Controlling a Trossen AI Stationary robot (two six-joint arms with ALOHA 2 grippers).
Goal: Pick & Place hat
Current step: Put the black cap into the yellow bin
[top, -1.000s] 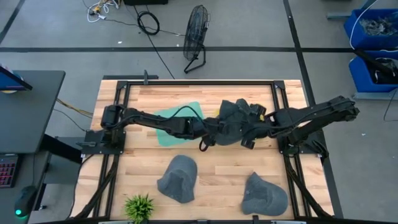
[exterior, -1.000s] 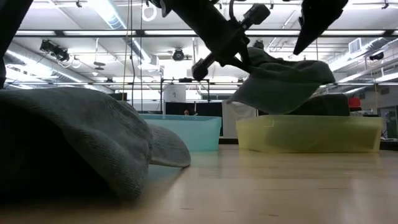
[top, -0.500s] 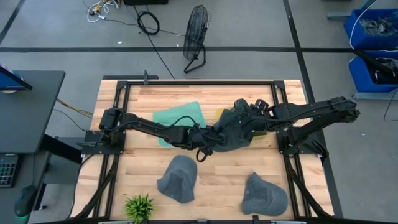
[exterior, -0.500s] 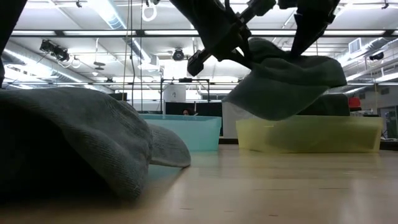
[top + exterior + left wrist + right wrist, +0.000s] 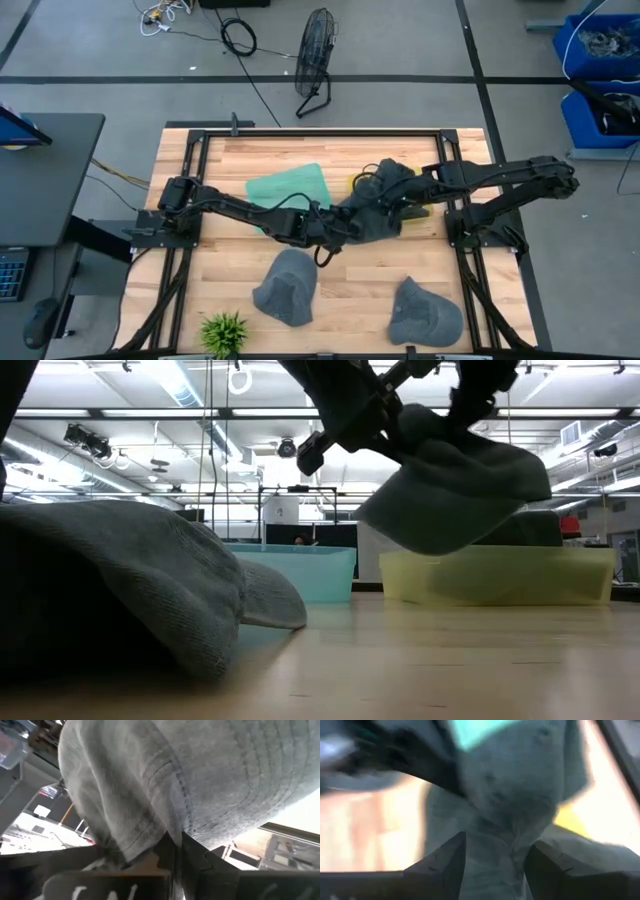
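Observation:
A grey hat (image 5: 375, 208) hangs in the air between my two grippers, above the yellow bin (image 5: 418, 211); in the low view the hat (image 5: 455, 485) hangs clear above that bin (image 5: 500, 575). My left gripper (image 5: 338, 222) is shut on the hat's left side. My right gripper (image 5: 398, 190) is part open around its far right part. The teal bin (image 5: 290, 186) stands to the left of the yellow one. My left gripper pinches a fold of the hat's edge (image 5: 172, 827) between its two fingers, coming from the table's left, about level. The hat is lifted clear, and its crown bulges beyond the fingers. My right gripper has bunched cloth of the hat's crown (image 5: 496, 837) between its two fingers (image 5: 445, 862), coming from the table's right and slanting down. The hat hangs below and beyond it, clear of the table.
Two more grey hats lie on the near part of the table (image 5: 285, 285) (image 5: 425, 312), one filling the left of the low view (image 5: 110, 590). A small green plant (image 5: 225, 330) stands at the near left edge. Bare wood shows between the hats.
The right gripper has moved slightly left. The left gripper has drifted slightly toward the near edge. The hat has shifted left and now sags lower over the yellow bin.

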